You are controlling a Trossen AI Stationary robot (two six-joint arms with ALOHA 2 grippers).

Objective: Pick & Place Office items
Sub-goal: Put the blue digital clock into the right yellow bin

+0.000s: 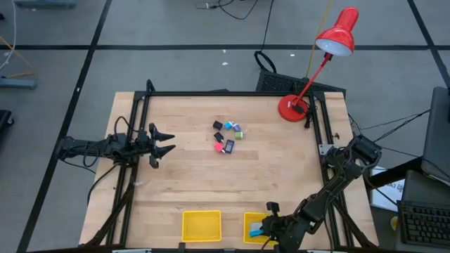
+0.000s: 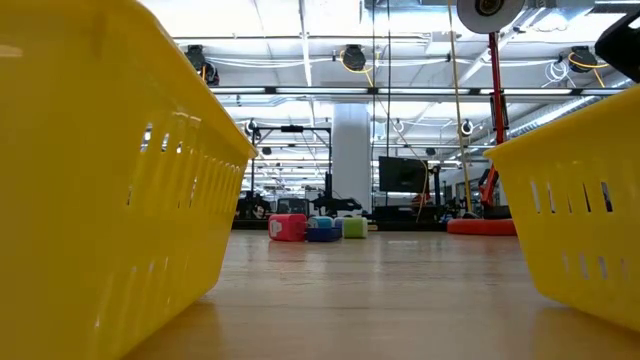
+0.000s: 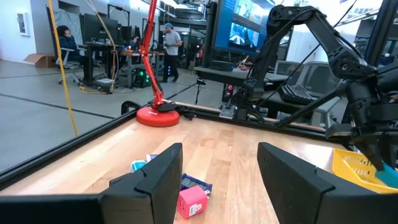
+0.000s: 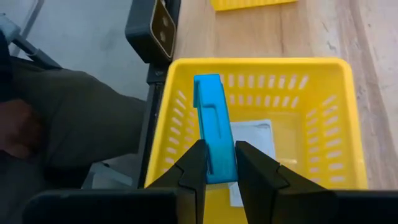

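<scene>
While the right gripper (image 4: 217, 167) hangs over the right yellow tray (image 1: 256, 226) at the near edge of the tabletop (image 1: 190, 183), its fingers (image 4: 193, 168) are clamped on a light blue item (image 4: 213, 127), a narrow elongated piece whose long axis runs straight out from between the fingers, its free end pointing away from the wrist and above the tray's interior. A white item (image 4: 256, 138) lies flat on the tray floor beneath it. In the high view the same blue item (image 1: 256, 230) shows at the tray's left part, beside the right gripper (image 1: 268, 226). The left yellow tray (image 1: 201, 225) stands just beside the right one along the same edge. The remaining office items (image 1: 227, 136), black, pink-red, teal, green and blue, sit in a loose cluster on the tabletop's middle toward the far side, well apart from both trays; the low view shows them as a short row (image 2: 315, 227) between the two tray walls. The left gripper (image 1: 166, 141) waits at the left side of the tabletop, fingers (image 3: 163, 180) apart, aimed toward the cluster, with a pink-red item (image 3: 192, 201) visible between them. A red desk lamp (image 1: 318, 60) stands at the far right corner.
</scene>
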